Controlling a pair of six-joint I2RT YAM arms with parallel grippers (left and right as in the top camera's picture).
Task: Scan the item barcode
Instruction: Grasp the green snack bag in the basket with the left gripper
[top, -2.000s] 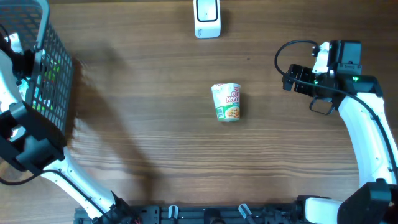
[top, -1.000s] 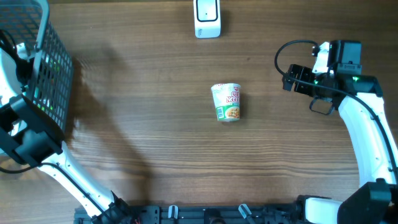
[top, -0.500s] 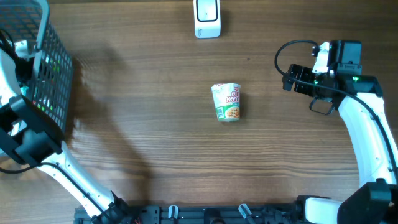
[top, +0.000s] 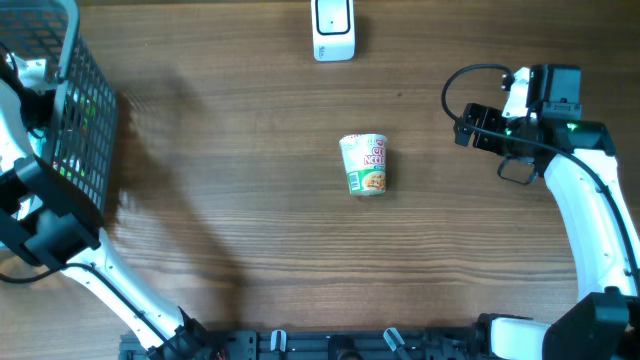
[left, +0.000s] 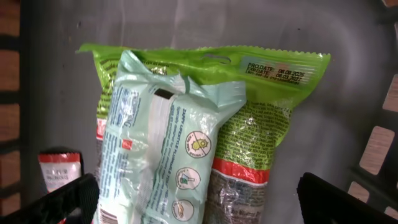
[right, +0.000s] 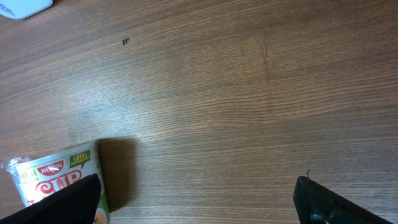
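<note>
Left fingers spread wide and released, your left arm hangs inside the grey slotted plastic basket at the left edge of the brown wood-grain bench. Through the left wrist camera you look down on a pale mint-green soft plastic pack lying on top of a bright green crinkled snack bag with a red band. A small red-and-white packet sits just beside them, near the left finger. None of these touches the fingers.

Right fingers are likewise parted and grasp nothing. Your right arm is held over the right side of the bench, its tip turned toward the middle.

The white-and-green instant-noodle cup with red lettering appears to lie on its side near the middle of the bench, its wider end turned toward the far edge. It is well apart from both arms. In the right wrist view the cup shows at the lower left, just above the near finger, casting a dark shadow to its right.

The white rectangular barcode scanner stands at the far edge of the bench, in line with the cup but well apart from it. Only a corner of it enters the right wrist view.
</note>
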